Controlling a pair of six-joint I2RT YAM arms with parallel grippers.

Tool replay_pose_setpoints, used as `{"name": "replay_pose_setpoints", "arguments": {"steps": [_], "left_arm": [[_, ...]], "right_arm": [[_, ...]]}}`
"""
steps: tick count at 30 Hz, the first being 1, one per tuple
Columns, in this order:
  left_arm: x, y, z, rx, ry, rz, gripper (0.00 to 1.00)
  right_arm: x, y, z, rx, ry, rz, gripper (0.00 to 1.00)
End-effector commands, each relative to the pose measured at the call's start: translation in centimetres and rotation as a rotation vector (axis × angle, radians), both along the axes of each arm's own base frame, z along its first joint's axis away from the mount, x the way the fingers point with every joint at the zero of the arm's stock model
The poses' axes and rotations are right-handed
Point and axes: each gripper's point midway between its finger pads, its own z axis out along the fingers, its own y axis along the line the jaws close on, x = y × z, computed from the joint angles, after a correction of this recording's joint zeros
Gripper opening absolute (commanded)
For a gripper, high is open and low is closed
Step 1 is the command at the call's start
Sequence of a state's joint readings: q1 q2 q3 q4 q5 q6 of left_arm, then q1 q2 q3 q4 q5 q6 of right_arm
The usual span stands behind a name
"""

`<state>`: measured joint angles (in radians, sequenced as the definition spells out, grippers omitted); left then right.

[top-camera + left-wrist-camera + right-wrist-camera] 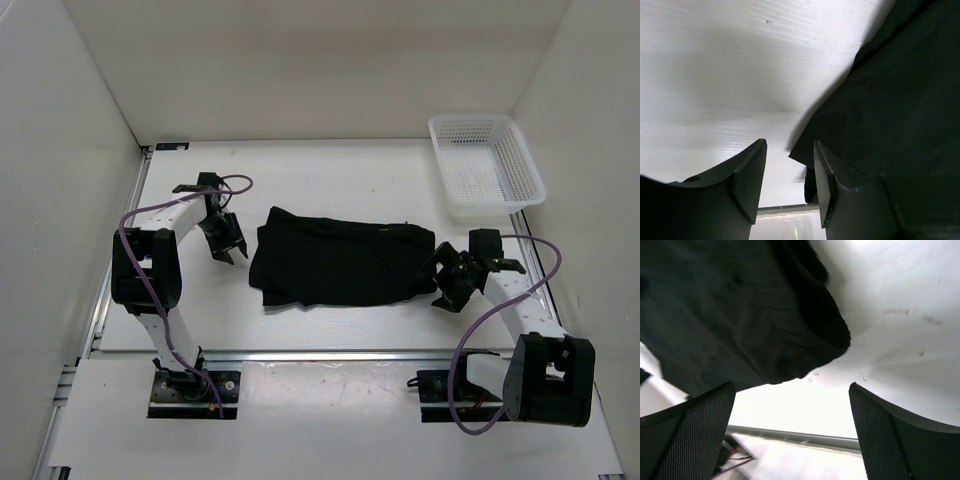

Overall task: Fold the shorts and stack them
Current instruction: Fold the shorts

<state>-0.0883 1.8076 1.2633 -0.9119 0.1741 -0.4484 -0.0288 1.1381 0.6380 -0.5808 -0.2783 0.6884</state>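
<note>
Black shorts (340, 262) lie folded flat, a rumpled rectangle mid-frame on the white surface (330, 175). The left claw (228, 245), parted and empty, sits beside their left edge. The right claw (448, 285), spread wide, is at their right edge.

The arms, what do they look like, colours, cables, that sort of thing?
The left arm and right arm are white links with chunky black joints, each trailing a looping purple cable. The left claw has smooth, dark, tapering fingers. The right claw has dark fingers faced with a fine mesh texture.
</note>
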Motion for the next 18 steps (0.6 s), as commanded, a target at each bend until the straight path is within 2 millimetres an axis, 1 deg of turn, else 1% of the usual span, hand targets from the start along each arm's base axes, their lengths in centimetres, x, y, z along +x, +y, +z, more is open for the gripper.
{"name": "replay_pose_setpoints", "arguments": {"steps": [1, 2, 3, 4, 7, 8, 9, 15, 17, 18], "left_arm": [[1.2, -0.6, 1.7, -0.026, -0.063, -0.019, 0.54], [1.2, -0.6, 1.7, -0.026, -0.063, -0.019, 0.54], [1.2, -0.4, 1.7, -0.017, -0.064, -0.017, 0.54], [1.2, -0.4, 1.7, -0.017, -0.064, -0.017, 0.54], [1.0, -0.4, 1.7, -0.016, -0.055, -0.017, 0.54], [1.3, -0.4, 1.9, -0.017, -0.064, -0.017, 0.54], [1.3, -0.4, 1.9, -0.017, -0.064, -0.017, 0.54], [1.6, -0.4, 2.1, -0.017, -0.073, -0.017, 0.54], [1.3, -0.4, 2.1, -0.017, -0.064, -0.017, 0.54], [1.6, -0.4, 2.4, -0.017, -0.073, -0.017, 0.54]], "right_arm": [[1.3, 1.6, 0.6, 0.167, -0.026, -0.1, 0.98], [1.8, 1.7, 0.6, 0.174, -0.047, -0.109, 0.98], [1.6, 1.7, 0.0, 0.179, -0.032, -0.12, 0.98], [2.1, 1.5, 0.0, 0.17, -0.05, -0.133, 0.98], [2.6, 0.9, -1.6, 0.148, -0.034, -0.176, 0.97], [3.4, 0.9, -1.5, 0.154, -0.059, -0.184, 0.97], [3.2, 0.8, -2.3, 0.144, -0.04, -0.191, 0.97], [4.9, -0.5, -3.6, 0.082, -0.044, -0.239, 0.95], [5.3, -0.7, -3.8, 0.072, -0.04, -0.245, 0.92], [5.7, -0.9, -3.8, 0.063, -0.058, -0.251, 0.88]]}}
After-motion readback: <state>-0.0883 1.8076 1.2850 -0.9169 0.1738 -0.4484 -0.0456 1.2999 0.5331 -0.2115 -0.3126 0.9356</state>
